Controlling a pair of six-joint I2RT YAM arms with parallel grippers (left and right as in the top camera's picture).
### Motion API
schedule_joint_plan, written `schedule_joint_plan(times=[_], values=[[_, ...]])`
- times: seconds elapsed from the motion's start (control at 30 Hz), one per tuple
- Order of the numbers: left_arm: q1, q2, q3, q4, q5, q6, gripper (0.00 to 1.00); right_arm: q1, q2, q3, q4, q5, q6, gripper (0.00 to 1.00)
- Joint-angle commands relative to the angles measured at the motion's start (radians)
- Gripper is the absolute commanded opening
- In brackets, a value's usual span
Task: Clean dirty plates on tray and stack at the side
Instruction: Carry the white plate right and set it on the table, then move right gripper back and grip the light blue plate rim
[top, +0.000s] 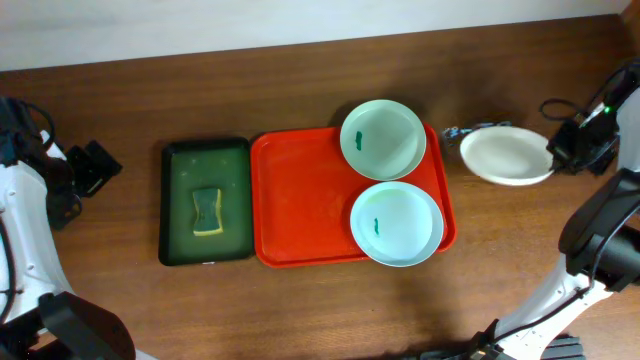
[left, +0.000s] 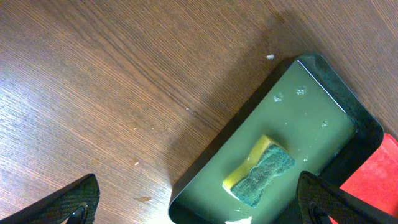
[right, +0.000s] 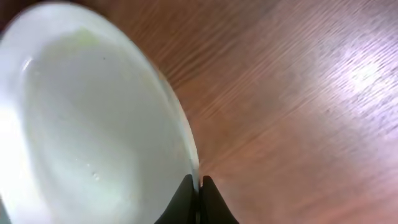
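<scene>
The right gripper (right: 199, 193) is clamped on the rim of the white plate (top: 505, 155) near the desk's right edge, off the tray (top: 300, 200), likely to start the stack there. The plate faces up and, being round, has no long axis. The far mint plate (top: 383, 138) and the near mint plate (top: 397, 222), both smeared, sit on the tray. The left gripper (top: 98, 165) hangs wide open and empty by the left edge.

Two smeared mint plates (top: 383, 139) on red tray (top: 300, 200); white plate (top: 506, 155) beside it.
</scene>
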Motion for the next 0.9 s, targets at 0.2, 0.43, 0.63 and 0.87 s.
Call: schedule_joint_plan(times=[0.2,0.43,0.63,0.87], values=[[0.003,-0.016,0.01,-0.002,-0.004,-0.01,0.99,0.085,-0.02,-0.146,0.067,0.005,-0.028,0.5],[0.003,-0.016,0.01,-0.002,-0.004,-0.01,0.99,0.221,-0.029,-0.039,-0.146,-0.051,-0.163,0.56],[0.003,-0.016,0.01,-0.002,-0.004,-0.01,0.99,0.411,-0.03,-0.054,-0.363,-0.043,-0.205,0.53],[0.003,-0.016,0.01,-0.002,-0.004,-0.01,0.99,0.523,-0.031,-0.214,-0.253,-0.043,-0.209,0.56]])
